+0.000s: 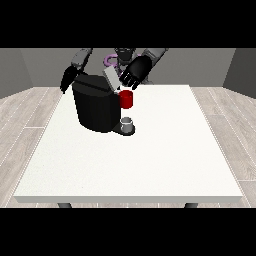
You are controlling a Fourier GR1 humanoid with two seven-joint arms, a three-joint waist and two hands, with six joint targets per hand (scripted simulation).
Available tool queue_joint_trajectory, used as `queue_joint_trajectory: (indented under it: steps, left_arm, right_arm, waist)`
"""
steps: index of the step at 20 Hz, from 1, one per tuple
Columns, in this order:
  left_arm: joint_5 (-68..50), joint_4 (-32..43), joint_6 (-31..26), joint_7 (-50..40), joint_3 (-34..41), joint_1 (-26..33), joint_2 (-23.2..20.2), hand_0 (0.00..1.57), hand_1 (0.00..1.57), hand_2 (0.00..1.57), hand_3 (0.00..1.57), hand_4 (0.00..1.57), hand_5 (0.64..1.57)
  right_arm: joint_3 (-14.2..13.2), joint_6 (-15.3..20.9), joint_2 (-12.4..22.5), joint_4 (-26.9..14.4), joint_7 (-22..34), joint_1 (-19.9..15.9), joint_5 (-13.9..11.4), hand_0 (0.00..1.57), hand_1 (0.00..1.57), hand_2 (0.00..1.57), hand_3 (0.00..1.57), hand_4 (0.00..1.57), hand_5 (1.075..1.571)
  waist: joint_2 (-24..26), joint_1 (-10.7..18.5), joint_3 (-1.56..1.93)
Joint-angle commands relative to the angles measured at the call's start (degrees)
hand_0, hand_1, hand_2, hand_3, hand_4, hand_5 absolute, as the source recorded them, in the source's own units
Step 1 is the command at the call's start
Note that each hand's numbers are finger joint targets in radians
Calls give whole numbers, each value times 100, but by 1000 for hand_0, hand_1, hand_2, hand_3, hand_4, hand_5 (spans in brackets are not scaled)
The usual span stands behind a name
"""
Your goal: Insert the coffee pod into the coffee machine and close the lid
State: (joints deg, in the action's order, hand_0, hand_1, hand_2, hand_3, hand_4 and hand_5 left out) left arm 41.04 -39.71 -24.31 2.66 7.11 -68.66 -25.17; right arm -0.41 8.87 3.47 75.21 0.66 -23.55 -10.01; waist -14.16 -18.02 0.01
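The white bench (150, 170) spreads nearest me. At the view's left a robot hand (66, 80) hangs behind the black coffee machine (95, 107); its fingers I cannot tell. A grey thing (128, 123) sits under a red thing at the machine (127, 99). The robot hand at the view's right (134, 71) hovers, fingers relaxed, above the raised lid (111, 77).

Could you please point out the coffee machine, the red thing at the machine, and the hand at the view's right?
coffee machine (95, 107): front view, black body.
red thing at the machine (127, 99): front view, its side.
hand at the view's right (134, 71): front view, palm.
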Motion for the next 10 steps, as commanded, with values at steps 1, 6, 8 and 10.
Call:
queue_joint_trajectory:
  steps: [1,6,8,10]
  left_arm:
    - [103,-102,82,81,-151,47,155,1188,1188,1258,1219,461,1571]
    - [131,44,13,65,-116,-243,88,1260,1260,1292,1229,433,1571]
    - [81,114,3,74,-88,-133,193,1251,1251,1290,1217,425,1571]
    - [89,54,-59,182,-148,-204,234,1211,1211,1252,1220,432,1571]
  right_arm:
    - [-323,-36,144,-239,-316,30,190,0,0,0,0,0,1571]
    - [-369,135,147,-232,-54,-398,85,0,0,0,0,100,1571]
    - [-248,201,35,-180,227,-250,12,0,0,0,0,0,1571]
    - [-292,190,32,-329,-106,-209,44,0,0,0,0,0,1571]
  waist:
    - [-137,182,3]
    - [-373,215,2]
    - [-100,236,1]
    - [-257,283,2]
